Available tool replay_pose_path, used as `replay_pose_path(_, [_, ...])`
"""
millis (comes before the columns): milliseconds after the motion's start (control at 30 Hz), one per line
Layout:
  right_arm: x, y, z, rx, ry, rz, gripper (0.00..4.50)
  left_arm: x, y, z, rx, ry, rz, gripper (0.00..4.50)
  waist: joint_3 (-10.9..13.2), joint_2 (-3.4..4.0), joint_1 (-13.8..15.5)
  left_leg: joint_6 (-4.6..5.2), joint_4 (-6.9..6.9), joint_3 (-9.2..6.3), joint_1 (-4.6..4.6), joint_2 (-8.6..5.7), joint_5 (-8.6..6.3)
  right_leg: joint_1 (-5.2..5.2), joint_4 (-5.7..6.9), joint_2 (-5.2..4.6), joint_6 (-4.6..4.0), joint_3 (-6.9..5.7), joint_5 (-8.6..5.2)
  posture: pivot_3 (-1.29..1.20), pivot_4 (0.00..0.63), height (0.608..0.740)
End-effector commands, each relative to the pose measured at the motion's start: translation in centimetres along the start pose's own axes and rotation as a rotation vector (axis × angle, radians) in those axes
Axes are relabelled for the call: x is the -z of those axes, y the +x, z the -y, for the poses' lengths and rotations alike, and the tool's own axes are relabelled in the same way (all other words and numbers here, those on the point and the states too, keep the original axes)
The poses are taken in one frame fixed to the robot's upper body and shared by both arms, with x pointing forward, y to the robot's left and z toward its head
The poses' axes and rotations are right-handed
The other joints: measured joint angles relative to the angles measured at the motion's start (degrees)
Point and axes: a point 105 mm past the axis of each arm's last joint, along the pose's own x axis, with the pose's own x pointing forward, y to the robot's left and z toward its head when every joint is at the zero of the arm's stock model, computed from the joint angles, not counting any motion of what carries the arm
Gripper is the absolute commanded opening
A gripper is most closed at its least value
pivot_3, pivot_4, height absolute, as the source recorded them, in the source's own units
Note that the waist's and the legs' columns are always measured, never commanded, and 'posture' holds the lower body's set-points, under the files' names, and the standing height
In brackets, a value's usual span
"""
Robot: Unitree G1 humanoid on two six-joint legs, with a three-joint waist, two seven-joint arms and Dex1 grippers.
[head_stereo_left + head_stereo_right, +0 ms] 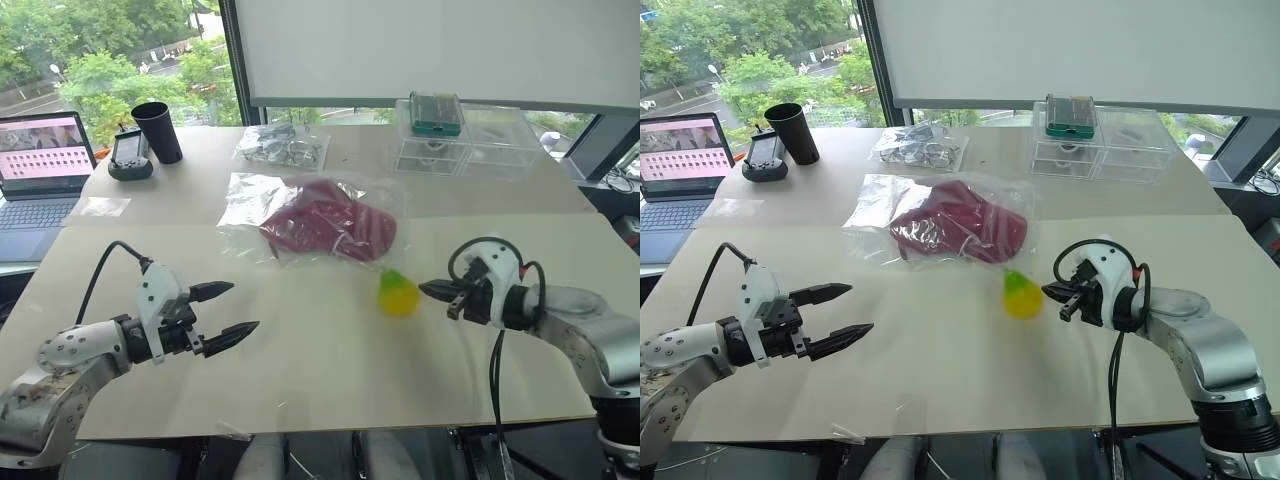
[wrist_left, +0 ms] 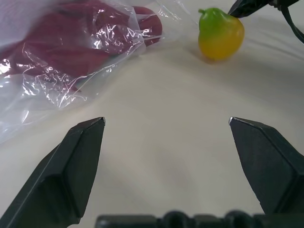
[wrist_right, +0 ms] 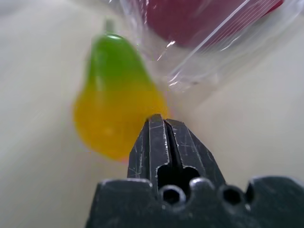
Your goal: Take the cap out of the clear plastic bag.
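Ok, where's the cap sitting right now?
The cap lies inside the clear plastic bag at the middle of the table, beyond both pincers, with the yellow-green toy pear just off its near right corner.

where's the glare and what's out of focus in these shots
Left wrist view: white glare streaks on the clear plastic bag over the cap, pear-shaped toy fairly sharp. Right wrist view: the toy and bag are blurred, the right gripper sharp. Head views: bright window backlight, soft shadows on the table.
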Motion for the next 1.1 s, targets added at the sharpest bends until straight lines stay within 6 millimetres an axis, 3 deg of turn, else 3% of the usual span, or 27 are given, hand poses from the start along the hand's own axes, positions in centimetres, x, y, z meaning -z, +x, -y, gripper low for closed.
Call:
replay_pose_path(33, [-0.7, -0.4, 0.6, 0.038, -0.04, 0.016, 0.09, -0.9, -0.2, 0.0, -0.01, 0.054, 0.017, 4.5, 0.0, 0.0, 0.06, 0.0, 0.0, 0.0, 0.0, 0.0, 0.0, 0.01, 0.0, 0.0, 0.0, 0.0, 0.0, 0.0, 0.15, 0.74])
replay_pose_path(67, [-0.6, -0.5, 1.0, 0.058, -0.046, 0.009, 0.09, -0.9, -0.2, 0.0, -0.01, 0.052, 0.017, 4.5, 0.0, 0.0, 0.06, 0.0, 0.01, 0.0, 0.0, -0.01, 0.0, 0.01, 0.0, -0.01, 0.0, 0.0, 0.0, 0.0, 0.15, 0.74])
replay_pose_path(167, [-0.6, -1.0, 1.5, 0.073, -0.042, 0.015, 0.77, -0.8, -0.2, 0.0, -0.011, 0.05, 0.016, 4.5, 0.0, 0.0, 0.05, 0.0, 0.03, 0.0, 0.02, -0.01, 0.0, 0.03, 0.01, -0.01, 0.0, 0.0, 0.0, 0.0, 0.15, 0.74])
replay_pose_path(233, [-0.9, -1.0, 1.0, 0.047, -0.051, 0.021, 1.47, -0.8, -0.2, 0.0, -0.011, 0.05, 0.015, 4.5, 0.0, 0.0, 0.03, 0.0, 0.02, 0.0, 0.02, -0.01, 0.0, 0.02, 0.01, 0.0, 0.0, 0.0, 0.0, 0.0, 0.15, 0.74])
replay_pose_path(267, [-1.0, -1.0, 0.6, 0.027, -0.057, 0.023, 1.66, -0.8, -0.2, 0.0, -0.011, 0.05, 0.015, 4.5, 0.0, 0.0, 0.01, 0.0, 0.02, 0.0, 0.02, 0.0, 0.0, 0.02, 0.01, 0.0, 0.0, 0.0, 0.0, 0.0, 0.15, 0.74])
replay_pose_path(333, [-1.5, -1.1, -0.7, -0.042, -0.075, 0.031, 2.48, -0.8, -0.2, 0.0, -0.011, 0.049, 0.016, 4.5, 0.0, 0.0, 0.03, 0.0, 0.02, 0.0, 0.01, 0.01, 0.0, 0.0, 0.01, 0.01, 0.0, 0.01, 0.0, 0.0, 0.15, 0.74])
replay_pose_path(533, [-5.1, -1.4, -5.0, -0.251, -0.116, 0.115, 4.44, -0.7, -0.2, -0.2, -0.019, 0.052, 0.011, 4.5, 0.0, 0.01, -0.07, 0.0, 0.03, 0.03, 0.06, 0.04, 0.0, 0.03, 0.04, 0.06, 0.0, 0.06, 0.02, 0.0, 0.15, 0.74])
replay_pose_path(667, [-6.6, 0.1, -8.0, -0.329, -0.154, 0.146, 4.48, -0.6, -0.1, -0.1, -0.018, 0.051, 0.01, 4.5, 0.0, 0.0, -0.09, 0.0, 0.03, 0.03, 0.03, 0.05, 0.0, 0.01, 0.02, 0.07, -0.01, 0.06, 0.02, 0.0, 0.15, 0.74])
replay_pose_path(833, [-6.3, 3.4, -10.7, -0.377, -0.168, 0.14, 4.48, -0.5, -0.1, 0.0, -0.02, 0.049, 0.01, 4.5, 0.0, -0.01, 0.0, 0.0, 0.03, 0.03, 0.05, 0.06, 0.0, 0.0, 0.03, 0.08, -0.02, 0.07, 0.03, 0.0, 0.15, 0.74])
replay_pose_path(1100, [-6.0, 5.8, -9.2, -0.297, -0.198, 0.121, 4.48, -0.6, -0.3, 0.1, -0.033, 0.048, 0.011, 4.5, -0.01, -0.02, 0.09, 0.0, 0.06, 0.03, 0.03, 0.03, 0.0, -0.02, 0.03, 0.07, -0.04, 0.07, 0.07, 0.0, 0.15, 0.74])
